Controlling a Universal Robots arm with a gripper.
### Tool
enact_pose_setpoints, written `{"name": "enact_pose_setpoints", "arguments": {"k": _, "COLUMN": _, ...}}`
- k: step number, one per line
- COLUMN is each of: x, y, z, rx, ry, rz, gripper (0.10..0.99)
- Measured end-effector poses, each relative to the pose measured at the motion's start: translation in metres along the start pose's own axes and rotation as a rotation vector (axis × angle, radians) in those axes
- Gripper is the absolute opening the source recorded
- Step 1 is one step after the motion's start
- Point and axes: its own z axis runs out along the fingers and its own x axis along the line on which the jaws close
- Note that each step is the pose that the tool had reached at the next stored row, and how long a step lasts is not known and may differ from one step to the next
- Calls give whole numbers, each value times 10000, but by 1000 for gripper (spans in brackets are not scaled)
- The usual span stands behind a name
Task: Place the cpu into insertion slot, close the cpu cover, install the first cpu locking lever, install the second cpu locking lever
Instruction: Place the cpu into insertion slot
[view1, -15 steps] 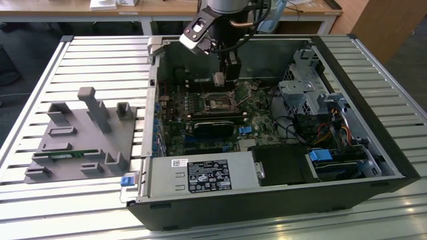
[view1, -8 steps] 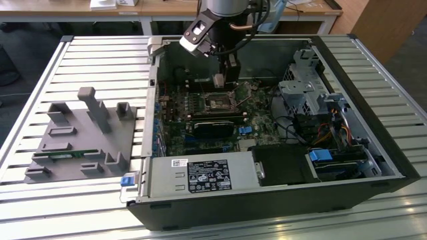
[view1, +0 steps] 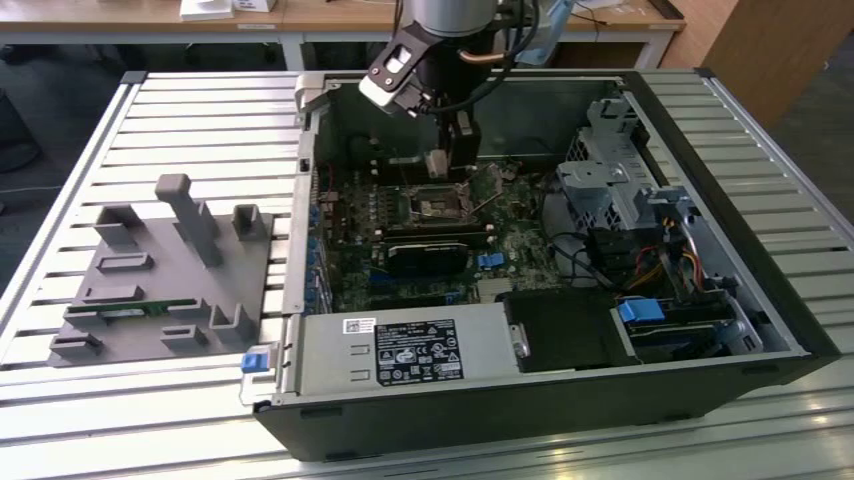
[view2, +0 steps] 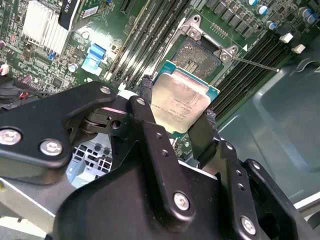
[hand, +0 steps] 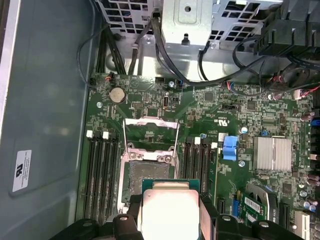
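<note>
My gripper (view2: 177, 100) is shut on the cpu (view2: 182, 102), a flat square chip with a dull silver top, held by two opposite edges between black fingers (view2: 145, 95). It hangs a little above the green board, just beside the insertion slot (view2: 201, 52), whose dark centre lies bare. In the first wrist view the cpu (hand: 170, 210) overlaps one edge of the insertion slot (hand: 147, 172), and the cpu cover (hand: 150, 121), a silvery frame, stands flipped open on the far side. A thin wire locking lever (view2: 255, 63) juts from the socket corner. In the exterior view the gripper (view1: 447, 158) is inside the open computer case, above the socket (view1: 438, 205).
Long black memory slots (hand: 102, 175) flank the socket on both sides. A finned heatsink (hand: 272, 152), a blue connector (hand: 228, 147) and cables (hand: 165, 55) sit nearby. The case wall (hand: 45, 125) is close. A grey fixture (view1: 160, 280) lies at the exterior view's left, outside the case.
</note>
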Motion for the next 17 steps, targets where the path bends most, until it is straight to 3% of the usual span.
{"name": "enact_pose_setpoints", "arguments": {"k": 17, "x": -1, "y": -8, "z": 77, "rx": -1, "ry": 0, "rz": 0, "gripper": 537}}
